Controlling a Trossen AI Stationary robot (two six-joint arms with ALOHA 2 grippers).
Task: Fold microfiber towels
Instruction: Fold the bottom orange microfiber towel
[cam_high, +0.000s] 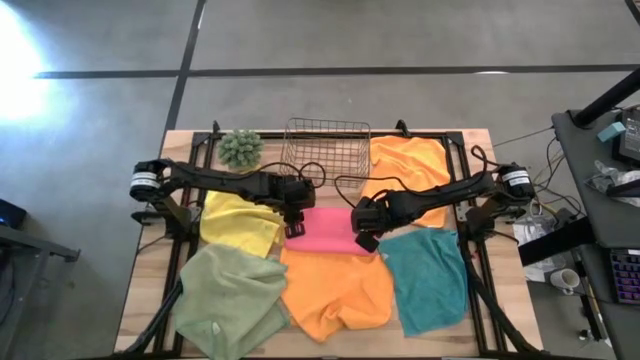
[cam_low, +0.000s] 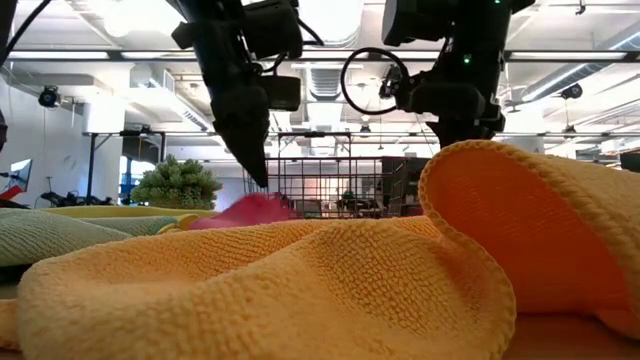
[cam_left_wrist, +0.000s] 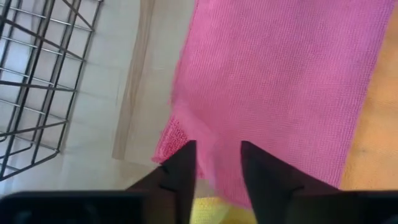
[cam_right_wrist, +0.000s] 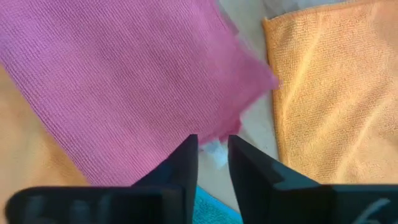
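A light wooden tabletop (cam_high: 150, 290) stands on a grey concrete floor, with an open workshop room visible behind it in the low view. Six microfiber towels lie spread across it.

Nearest the front edge are a rumpled sage green towel (cam_high: 228, 298), an orange towel (cam_high: 338, 290) in the middle, and a teal towel (cam_high: 428, 278) to the right. Behind these lie a yellow towel (cam_high: 240, 222) on the left and a pink towel (cam_high: 328, 229) at the centre, folded into a flat rectangle. A second orange towel (cam_high: 408, 170) lies at the far right.

Both arms reach in from the sides and meet at the pink towel. The left gripper (cam_left_wrist: 215, 163) is at the towel's left end, its two dark fingers slightly apart and hovering over the cloth edge near a corner. The right gripper (cam_right_wrist: 212, 154) is at the towel's right end, its fingers narrowly apart above the pink cloth.

At the far edge stand a dark grey wire basket (cam_high: 327, 148) and, to its left, a small spiky green ball plant (cam_high: 241, 148).
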